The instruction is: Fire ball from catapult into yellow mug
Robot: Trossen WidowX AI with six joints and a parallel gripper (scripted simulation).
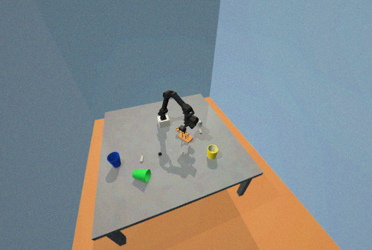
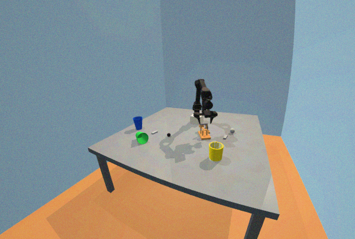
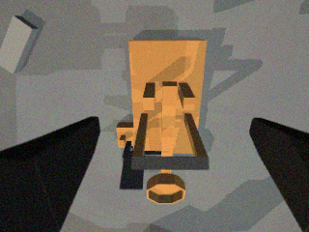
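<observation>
The orange catapult [image 1: 185,137] [image 2: 204,136] [image 3: 169,58] stands on the table, its base end towards the yellow mug. Its throwing cup [image 3: 166,189] looks empty in the wrist view; a dark crossbar [image 3: 170,162] spans its frame. My gripper [image 1: 186,129] [image 2: 205,123] [image 3: 175,124] is wide open and empty above the catapult, fingers on either side. The yellow mug [image 1: 212,151] [image 2: 215,151] stands upright; no ball can be made out inside. A small black ball [image 1: 159,153] [image 2: 168,134] and a grey ball [image 1: 199,123] [image 2: 232,130] lie on the table, on opposite sides of the catapult.
A blue cup [image 1: 114,160] [image 2: 137,123] stands upright. A green cup [image 1: 141,175] [image 2: 141,138] lies on its side. One pale block [image 1: 141,158] [image 2: 154,131] lies near the cups, another [image 1: 200,131] [image 2: 225,136] [image 3: 16,43] beside the catapult. The white arm base [image 1: 163,121] is behind.
</observation>
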